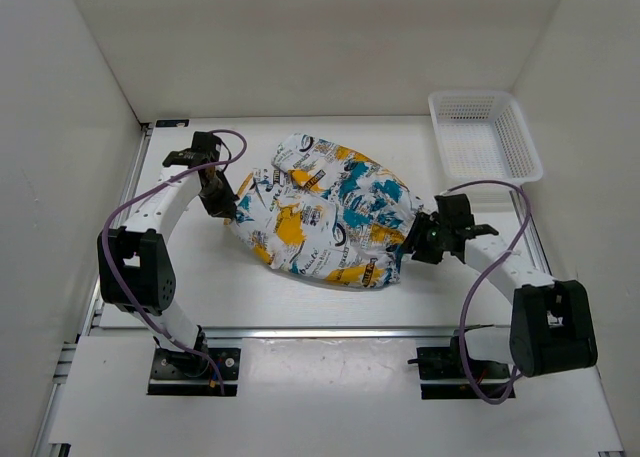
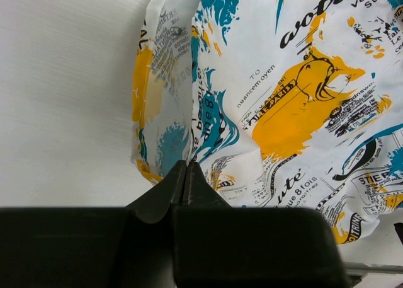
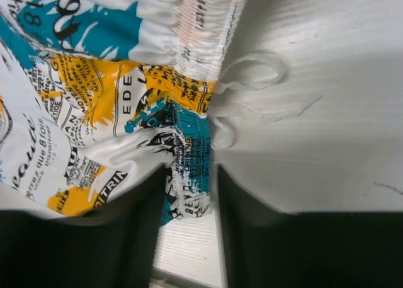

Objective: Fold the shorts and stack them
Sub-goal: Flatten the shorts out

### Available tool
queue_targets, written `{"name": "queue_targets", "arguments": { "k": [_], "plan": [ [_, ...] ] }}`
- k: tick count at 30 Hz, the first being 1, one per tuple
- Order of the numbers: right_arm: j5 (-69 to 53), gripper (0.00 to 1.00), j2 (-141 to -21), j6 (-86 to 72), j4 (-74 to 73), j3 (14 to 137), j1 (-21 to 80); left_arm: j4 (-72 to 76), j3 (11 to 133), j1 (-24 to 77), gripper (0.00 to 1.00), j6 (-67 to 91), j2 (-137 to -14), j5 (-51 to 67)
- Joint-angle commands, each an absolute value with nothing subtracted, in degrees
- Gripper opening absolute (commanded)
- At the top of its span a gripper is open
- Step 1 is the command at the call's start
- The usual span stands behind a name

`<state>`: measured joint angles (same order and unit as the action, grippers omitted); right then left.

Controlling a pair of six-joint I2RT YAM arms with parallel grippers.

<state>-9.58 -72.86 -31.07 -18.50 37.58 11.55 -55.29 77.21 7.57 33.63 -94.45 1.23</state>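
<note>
A white table (image 1: 300,302) fills the scene, closed in by plain white walls, with a white mesh basket (image 1: 485,132) in the upper right of the overhead view. The shorts (image 1: 325,212) lie in a rounded, rumpled heap at the middle of the table, well apart from the basket.

The left gripper (image 1: 224,205) sits at the heap's left edge. In the left wrist view its black fingers (image 2: 170,187) are clenched tight together at the lower centre of the frame, pinching a fold of the fabric where a seam runs down into them. The rest of the cloth spreads to the upper right.

The right gripper (image 1: 412,239) is at the heap's lower right edge. In the right wrist view its fingers stand apart at the bottom of the frame with the gathered elastic waistband (image 3: 189,174) running down between them. Whether they press on it or merely flank it I cannot tell.

The fabric is soft and white, printed with yellow-orange blotches, teal splashes and black lettering and sketches. A white drawstring (image 3: 258,80) loops loosely on the bare table just right of the waistband.
</note>
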Motion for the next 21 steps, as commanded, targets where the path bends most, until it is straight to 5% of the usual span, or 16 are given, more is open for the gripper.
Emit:
{"name": "queue_targets", "arguments": {
  "k": [1, 8, 11, 12, 14, 21],
  "plan": [
    [-13.33, 0.53, -74.88, -30.4, -18.47, 35.52, 11.78, -55.11, 76.9, 7.99, 0.1, 33.13, -93.86, 2.11],
    [-21.97, 0.54, -80.32, -34.72, -8.61, 30.68, 11.78, -55.11, 75.77, 8.0, 0.1, 33.13, -93.87, 2.11],
    [-21.97, 0.35, -80.33, -34.72, -8.09, 30.67, 12.3, -54.58, 75.24, 8.0, 0.1, 33.13, -93.87, 2.11],
    [-21.97, 0.16, -80.33, -34.19, -8.61, 31.28, 12.3, -54.58, 75.23, 8.0, 0.1, 33.13, -93.87, 2.11],
    [-20.84, 0.0, -77.97, -33.67, -10.71, 32.07, 12.3, -54.58, 75.23, 8.0, 0.1, 33.13, -93.87, 2.11],
    [-11.17, 0.0, -63.92, -33.13, -20.82, 37.08, 12.3, -55.2, 75.23, 8.0, 0.1, 33.13, -91.49, 1.58]
  ]
}}
